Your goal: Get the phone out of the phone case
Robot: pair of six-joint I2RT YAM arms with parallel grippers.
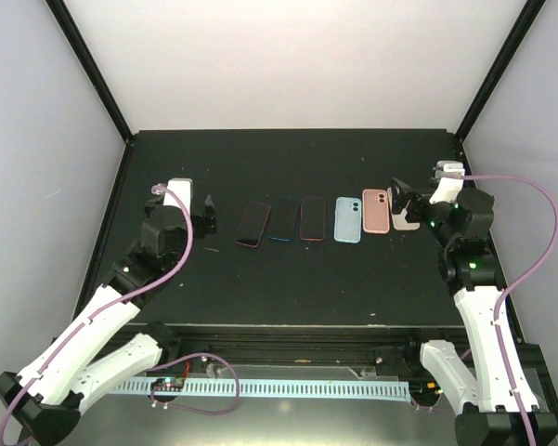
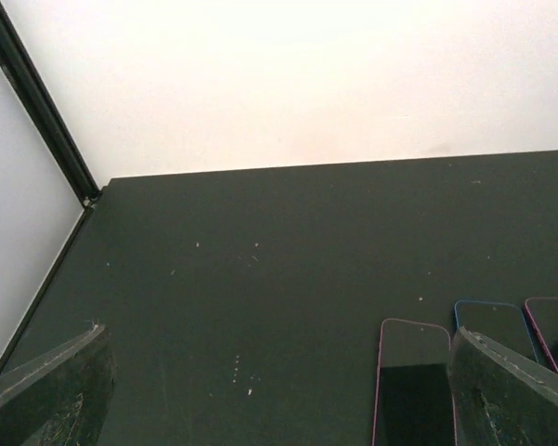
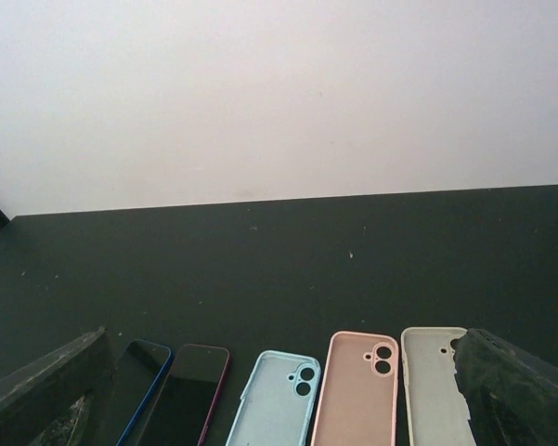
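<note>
Right gripper (image 3: pixel 283 336) has its jaws spread wide with nothing between them, over at the right end of the row. Its right-hand finger (image 3: pixel 515 390) is just beside the beige case (image 3: pixel 432 390), and I can't tell whether it touches. Left of that case I've got a pink case (image 3: pixel 357 390) and a light blue case (image 3: pixel 274 400), both lying empty, camera holes at the far end. Further left are three phones, screens up: red-rimmed phone (image 1: pixel 313 218), blue-rimmed phone (image 1: pixel 283 219), pink-rimmed phone (image 1: pixel 253 225), each out of its case, flat on the black table (image 1: pixel 288 167). Left gripper (image 2: pixel 279 327) is also wide apart and empty, just left of the pink-rimmed phone.
</note>
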